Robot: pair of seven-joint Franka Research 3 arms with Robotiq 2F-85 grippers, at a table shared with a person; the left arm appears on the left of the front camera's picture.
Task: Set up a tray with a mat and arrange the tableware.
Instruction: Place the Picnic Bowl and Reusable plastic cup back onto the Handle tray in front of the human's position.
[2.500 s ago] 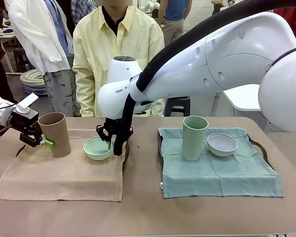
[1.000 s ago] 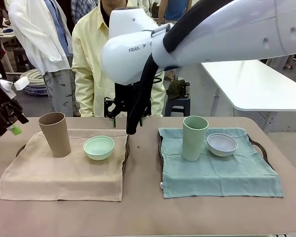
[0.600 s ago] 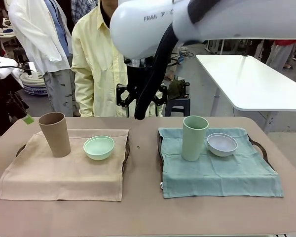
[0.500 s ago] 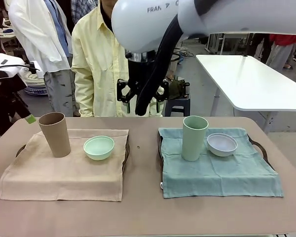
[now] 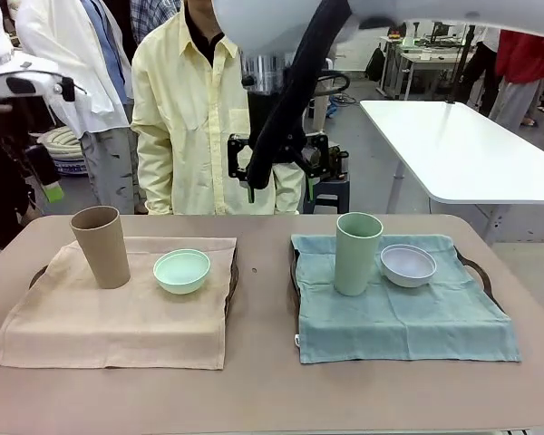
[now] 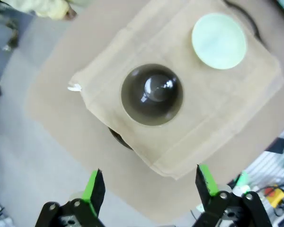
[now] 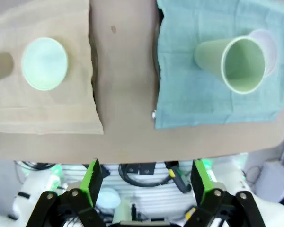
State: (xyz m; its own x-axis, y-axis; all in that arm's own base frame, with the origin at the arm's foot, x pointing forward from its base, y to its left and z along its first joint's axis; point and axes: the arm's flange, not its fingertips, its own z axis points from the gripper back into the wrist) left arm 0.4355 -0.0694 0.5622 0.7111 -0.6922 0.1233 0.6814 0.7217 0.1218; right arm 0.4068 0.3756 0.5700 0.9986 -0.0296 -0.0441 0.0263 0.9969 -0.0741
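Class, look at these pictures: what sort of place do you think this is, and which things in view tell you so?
Probably a robotics lab or workshop: a robot's right gripper hangs over a brown table, white worktables stand behind, and a person in a yellow shirt watches.

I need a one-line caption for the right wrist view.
Open right claw high over mint bowl on tan mat and sage cup on teal mat.

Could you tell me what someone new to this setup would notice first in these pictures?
Two matching place settings catch the eye: a tall tan cup and a small mint green bowl on a beige cloth mat at the left, and a tall sage green cup beside a small white bowl on a teal cloth mat at the right. Above the table's middle hangs the open right gripper, in front of a person in a yellow shirt.
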